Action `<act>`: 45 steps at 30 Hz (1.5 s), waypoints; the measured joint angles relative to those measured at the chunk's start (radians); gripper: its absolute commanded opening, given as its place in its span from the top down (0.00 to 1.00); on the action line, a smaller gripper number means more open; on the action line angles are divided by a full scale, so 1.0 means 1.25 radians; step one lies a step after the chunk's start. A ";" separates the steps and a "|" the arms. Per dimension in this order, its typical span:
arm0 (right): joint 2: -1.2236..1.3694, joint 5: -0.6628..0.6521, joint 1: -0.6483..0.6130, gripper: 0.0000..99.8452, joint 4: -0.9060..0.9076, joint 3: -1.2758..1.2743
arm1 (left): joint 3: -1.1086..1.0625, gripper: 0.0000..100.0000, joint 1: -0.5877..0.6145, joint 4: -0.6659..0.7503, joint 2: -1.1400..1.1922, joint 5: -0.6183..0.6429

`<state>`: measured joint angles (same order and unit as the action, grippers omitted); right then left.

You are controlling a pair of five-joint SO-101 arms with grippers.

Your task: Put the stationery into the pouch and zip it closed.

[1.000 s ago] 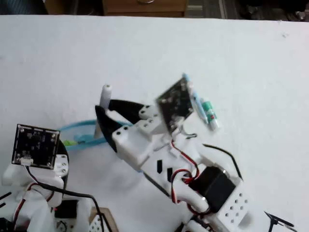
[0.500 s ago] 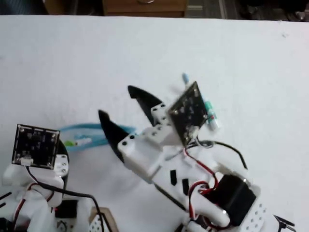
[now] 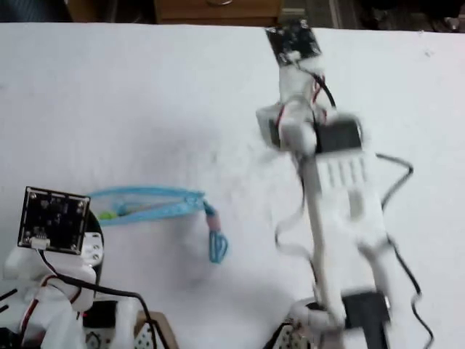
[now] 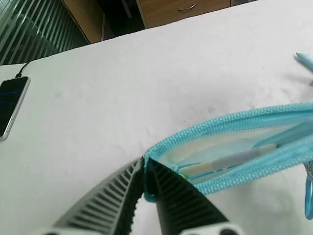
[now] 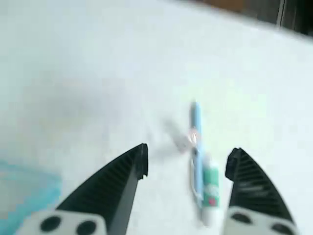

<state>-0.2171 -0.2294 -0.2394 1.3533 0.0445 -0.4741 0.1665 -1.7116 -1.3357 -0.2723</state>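
The light blue pouch (image 3: 145,203) lies unzipped at the near left, its loop strap (image 3: 216,246) trailing to the right. My left gripper (image 4: 144,167) is shut on the pouch's end (image 4: 151,161). Inside the pouch (image 4: 234,125) lies a white stick (image 4: 230,160). My right arm (image 3: 320,145) stretches toward the table's far side. Its gripper (image 5: 188,152) is open above a blue pen (image 5: 195,132) and a green-and-white glue stick (image 5: 210,193), which lie side by side between the spread fingers. The pen's tip (image 4: 303,59) also shows beyond the pouch.
A dark phone (image 4: 10,105) with a cable lies on the white table, away from the pouch. The table's far edge (image 3: 182,24) meets wooden furniture. The left arm's base and camera board (image 3: 54,218) sit at the near left corner.
The right gripper held a white stick at the pouch, opened and let it go. It then swung away to the far side, over the pen and glue stick. The left arm kept still.
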 measured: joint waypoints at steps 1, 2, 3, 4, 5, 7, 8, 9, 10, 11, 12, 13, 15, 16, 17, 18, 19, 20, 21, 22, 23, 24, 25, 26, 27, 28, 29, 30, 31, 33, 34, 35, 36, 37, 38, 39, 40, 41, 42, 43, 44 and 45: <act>0.064 -0.026 0.015 0.74 0.028 0.036 | 0.000 0.98 0.000 0.000 0.000 0.000; 0.130 -0.048 0.029 0.74 0.052 0.077 | 0.000 0.98 0.000 0.000 0.000 0.000; 0.193 -0.063 0.042 0.74 0.069 0.120 | 0.000 0.98 0.000 0.000 0.000 0.000; 0.257 -0.070 0.053 0.74 0.080 0.164 | 0.000 0.98 0.000 0.000 0.000 0.000; 0.318 -0.075 0.061 0.74 0.087 0.209 | 0.000 0.98 0.000 0.000 0.000 0.000; 0.435 -0.080 0.064 0.74 0.093 0.296 | 0.000 0.98 0.000 0.000 0.000 0.000; 0.492 -0.081 0.061 0.74 0.095 0.344 | 0.000 0.98 0.000 0.000 0.000 0.000; 0.550 -0.081 0.059 0.74 0.093 0.390 | 0.000 0.98 0.000 0.000 0.000 0.000; 0.601 -0.082 0.059 0.74 0.095 0.432 | 0.000 0.98 0.000 0.000 0.000 0.000; 0.655 -0.082 0.059 0.74 0.098 0.479 | 0.000 0.98 0.000 0.000 0.000 0.000; 0.709 -0.081 0.063 0.74 0.106 0.523 | 0.000 0.98 0.000 0.000 0.000 0.000; 0.759 -0.079 0.065 0.74 0.118 0.567 | 0.000 0.98 0.000 0.000 0.000 0.000; 0.856 -0.071 0.069 0.74 0.139 0.653 | 0.000 0.98 0.000 0.000 0.000 0.000; 0.900 -0.069 0.070 0.75 0.155 0.695 | 0.000 0.98 0.000 0.000 0.000 0.000; 0.944 -0.069 0.069 0.77 0.167 0.738 | 0.000 0.98 0.000 0.000 0.000 0.000; 0.983 -0.069 0.068 0.80 0.179 0.778 | 0.000 0.98 0.000 0.000 0.000 0.000; 1.019 -0.069 0.066 0.84 0.198 0.821 | 0.000 0.98 0.000 0.000 0.000 0.000; 1.049 -0.069 0.066 0.90 0.220 0.863 | 0.000 0.98 0.000 0.000 0.000 0.000; 1.070 -0.069 0.069 0.95 0.241 0.907 | 0.000 0.98 0.000 0.000 0.000 0.000; 1.086 -0.068 0.071 0.99 0.265 0.956 | 0.000 0.98 0.000 0.000 0.000 0.000; 1.099 -0.068 0.072 0.98 0.292 1.002 | 0.000 0.98 0.000 0.000 0.000 0.000; 1.105 -0.068 0.072 0.95 0.309 1.045 | 0.000 0.98 0.000 0.000 0.000 0.000; 1.107 -0.069 0.069 0.95 0.313 1.086 | 0.000 0.98 0.000 0.000 0.000 0.000; 1.107 -0.068 0.066 0.97 0.317 1.126 | 0.000 0.98 0.000 0.000 0.000 0.000; 1.107 -0.069 0.065 0.99 0.318 1.159 | 0.000 0.98 0.000 0.000 0.000 0.000; 1.106 -0.069 0.065 0.98 0.318 1.183 | 0.000 0.98 0.000 0.000 0.000 0.000; 1.102 -0.069 0.066 0.98 0.318 1.196 | 0.000 0.98 0.000 0.000 0.000 0.000; 1.095 -0.069 0.068 0.98 0.319 1.203 | 0.000 0.98 0.000 0.000 0.000 0.000; 1.085 -0.069 0.068 0.98 0.319 1.204 | 0.000 0.98 0.000 0.000 0.000 0.000; 1.046 -0.068 0.060 0.98 0.319 1.204 | 0.000 0.98 0.000 0.000 0.000 0.000; 1.019 -0.069 0.053 0.98 0.320 1.198 | 0.000 0.98 0.000 0.000 0.000 0.000; 0.988 -0.069 0.044 0.98 0.320 1.187 | 0.000 0.98 0.000 0.000 0.000 0.000; 0.956 -0.069 0.036 0.98 0.320 1.162 | 0.000 0.98 0.000 0.000 0.000 0.000; 0.927 -0.069 0.025 0.98 0.320 1.133 | 0.000 0.98 0.000 0.000 0.000 0.000; 0.901 -0.069 0.016 0.98 0.320 1.096 | 0.000 0.98 0.000 0.000 0.000 0.000; 0.879 -0.069 0.011 0.98 0.320 1.059 | 0.000 0.98 0.000 0.000 0.000 0.000; 0.863 -0.069 0.009 0.98 0.320 1.020 | 0.000 0.98 0.000 0.000 0.000 0.000; 0.851 -0.069 0.009 0.98 0.320 0.982 | 0.000 0.98 0.000 0.000 0.000 0.000; 0.843 -0.069 0.011 0.98 0.320 0.943 | 0.000 0.98 0.000 0.000 0.000 0.000; 0.842 -0.069 0.014 0.98 0.320 0.916 | 0.000 0.98 0.000 0.000 0.000 0.000; 0.842 -0.069 0.015 0.98 0.320 0.895 | 0.000 0.98 0.000 0.000 0.000 0.000; 0.842 -0.069 0.017 0.98 0.320 0.883 | 0.000 0.98 0.000 0.000 0.000 0.000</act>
<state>0.8355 -0.3153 -0.2179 1.7538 1.1477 -0.4741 0.1665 -1.7116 -1.3357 -0.2723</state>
